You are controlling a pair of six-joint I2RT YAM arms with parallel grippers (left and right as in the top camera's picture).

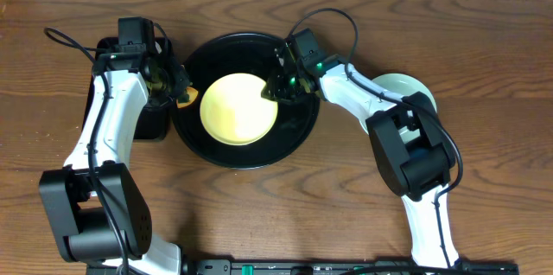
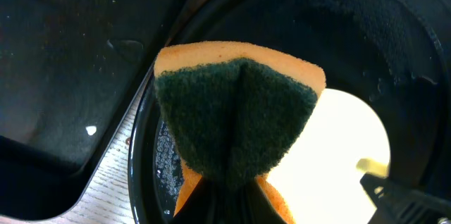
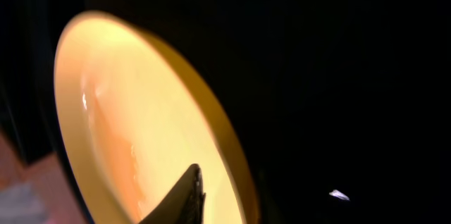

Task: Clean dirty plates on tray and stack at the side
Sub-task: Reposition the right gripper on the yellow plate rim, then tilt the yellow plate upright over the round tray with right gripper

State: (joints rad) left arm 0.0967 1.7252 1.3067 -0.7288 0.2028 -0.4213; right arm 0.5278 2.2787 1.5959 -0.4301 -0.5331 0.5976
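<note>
Sponge (image 2: pixel 236 111) clamped in left pincer (image 2: pixel 224 203); right pincer (image 1: pixel 274 93) at yellow plate (image 1: pixel 238 111) rim, spread unclear, tips cropped

Orange-and-green sponge (image 2: pixel 236 122), small rectangular black tray (image 2: pixel 63 69) alongside, wooden table (image 1: pixel 484 33).

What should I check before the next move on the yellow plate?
1. The sponge is pinched in the left fingers: ok.
2. The yellow plate lies on the tray: ok.
3. The right fingers are at the plate's rim: ok.
4. The right fingers are closed on that rim: cannot tell.
5. The plate is free of sauce: cannot tell; no streaks show from overhead, and the wrist view is dim.
6. The side plate by the right arm is ready to stack on: ok, partly hidden.
</note>
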